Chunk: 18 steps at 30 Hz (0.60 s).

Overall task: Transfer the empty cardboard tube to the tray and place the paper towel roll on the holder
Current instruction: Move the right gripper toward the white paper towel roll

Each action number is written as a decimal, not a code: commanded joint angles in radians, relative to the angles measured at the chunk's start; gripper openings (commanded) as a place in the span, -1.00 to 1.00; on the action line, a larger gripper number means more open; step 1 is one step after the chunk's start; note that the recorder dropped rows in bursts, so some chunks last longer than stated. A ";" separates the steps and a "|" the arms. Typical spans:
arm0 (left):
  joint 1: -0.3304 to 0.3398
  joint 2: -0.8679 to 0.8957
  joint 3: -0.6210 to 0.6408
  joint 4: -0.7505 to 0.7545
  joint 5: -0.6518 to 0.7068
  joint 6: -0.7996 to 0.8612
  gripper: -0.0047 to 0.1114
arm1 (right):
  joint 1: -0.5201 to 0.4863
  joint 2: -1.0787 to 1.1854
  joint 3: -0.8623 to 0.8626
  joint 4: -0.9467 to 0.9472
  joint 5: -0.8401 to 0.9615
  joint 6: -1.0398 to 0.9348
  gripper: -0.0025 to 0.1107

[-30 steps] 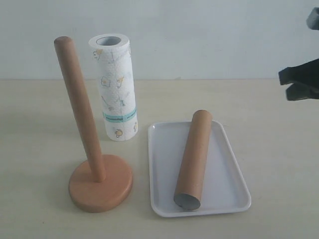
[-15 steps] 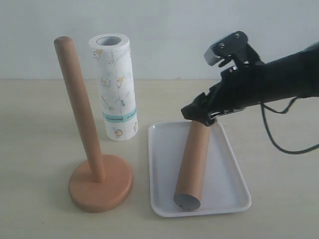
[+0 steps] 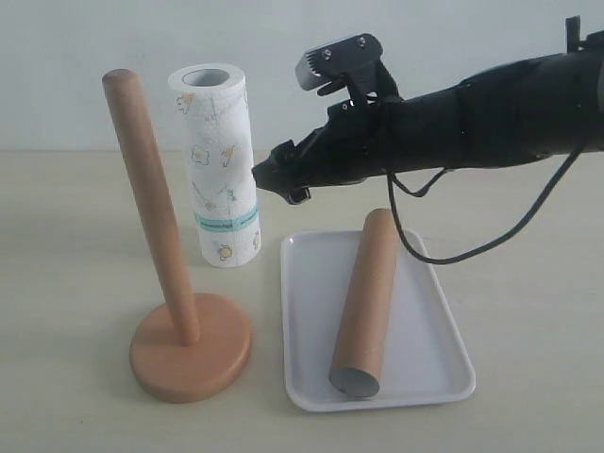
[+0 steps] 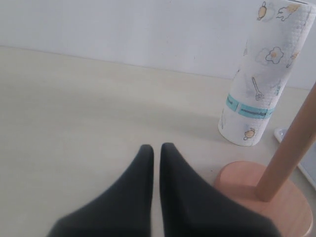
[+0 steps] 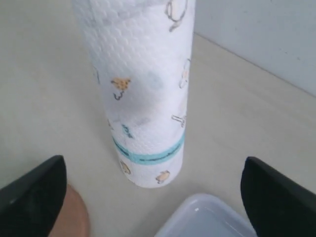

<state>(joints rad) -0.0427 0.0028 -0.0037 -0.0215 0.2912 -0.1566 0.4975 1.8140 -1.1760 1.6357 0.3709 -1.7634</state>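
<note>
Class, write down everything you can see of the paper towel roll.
The paper towel roll is a thick white cylinder of embossed paper with small yellow cartoon prints, a teal band near its lower end and a hollow core. It stands upright on the table, behind the holder and tray in the exterior view. Nothing touches it; the right gripper hovers close by, jaws open.

Item: right arm, matte black casing; right hand black; grey block at 12 o'clock; thin black cable at 6 o'clock. Item: left hand, black tapered fingers.
</note>
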 commanded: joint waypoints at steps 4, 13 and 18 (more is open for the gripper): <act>0.002 -0.003 0.004 0.003 0.001 0.000 -0.85 | 0.002 0.053 -0.038 0.109 0.142 -0.188 0.61; 0.002 -0.003 0.004 0.003 0.001 0.000 -0.85 | 0.002 0.115 -0.127 0.109 0.214 -0.237 0.61; 0.002 -0.003 0.004 0.003 0.001 0.000 -0.85 | 0.002 0.141 -0.167 0.109 0.212 -0.292 0.61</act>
<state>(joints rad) -0.0427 0.0028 -0.0037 -0.0215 0.2912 -0.1566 0.4994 1.9476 -1.3238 1.7363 0.5772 -2.0196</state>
